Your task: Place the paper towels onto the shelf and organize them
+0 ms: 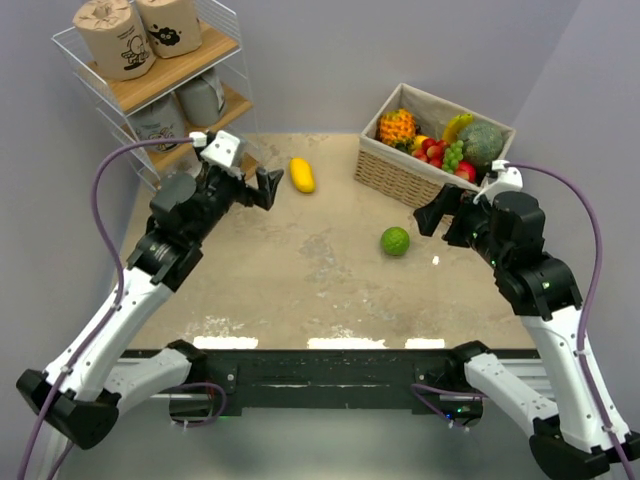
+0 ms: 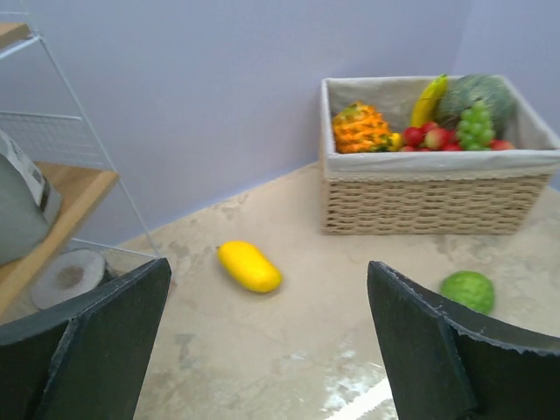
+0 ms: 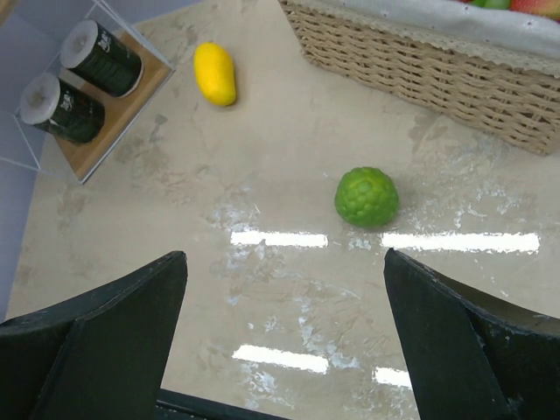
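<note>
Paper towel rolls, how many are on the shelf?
6 on the shelf: two tan rolls on the top board, two pale grey rolls on the middle, two dark rolls on the bottom. More may be hidden.

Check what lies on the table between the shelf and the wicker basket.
The yellow mango lies on the tabletop between the shelf and the wicker basket. The left wrist view shows this most plainly.
</note>
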`<state>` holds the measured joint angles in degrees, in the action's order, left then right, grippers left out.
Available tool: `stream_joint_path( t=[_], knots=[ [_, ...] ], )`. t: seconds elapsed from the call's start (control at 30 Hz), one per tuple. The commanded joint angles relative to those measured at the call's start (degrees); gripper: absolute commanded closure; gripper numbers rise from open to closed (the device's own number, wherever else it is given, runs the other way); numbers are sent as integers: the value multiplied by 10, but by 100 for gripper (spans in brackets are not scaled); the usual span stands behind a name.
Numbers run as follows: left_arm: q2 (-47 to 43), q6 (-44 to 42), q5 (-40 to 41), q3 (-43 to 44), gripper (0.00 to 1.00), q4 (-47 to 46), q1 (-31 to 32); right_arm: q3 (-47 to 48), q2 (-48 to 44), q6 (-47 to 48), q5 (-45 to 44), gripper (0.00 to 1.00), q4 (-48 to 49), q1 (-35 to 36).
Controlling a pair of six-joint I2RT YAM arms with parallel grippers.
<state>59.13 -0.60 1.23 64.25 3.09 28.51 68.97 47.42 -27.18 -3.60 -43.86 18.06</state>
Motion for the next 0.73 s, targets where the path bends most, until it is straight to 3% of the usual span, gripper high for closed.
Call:
stream_joint_path(
  t=[0.0,0.33,0.7],
  knots=[
    [-57,77,-58,-48,0,30,-4,41,-17,2,-12,1,17,1],
    [-156,181,-133,-148,0,-22,-4,17,-53,6,57,1,78,1],
    [-176,201,-166,-148,0,-22,-4,20,-47,-16,39,1,63,0]
  ],
)
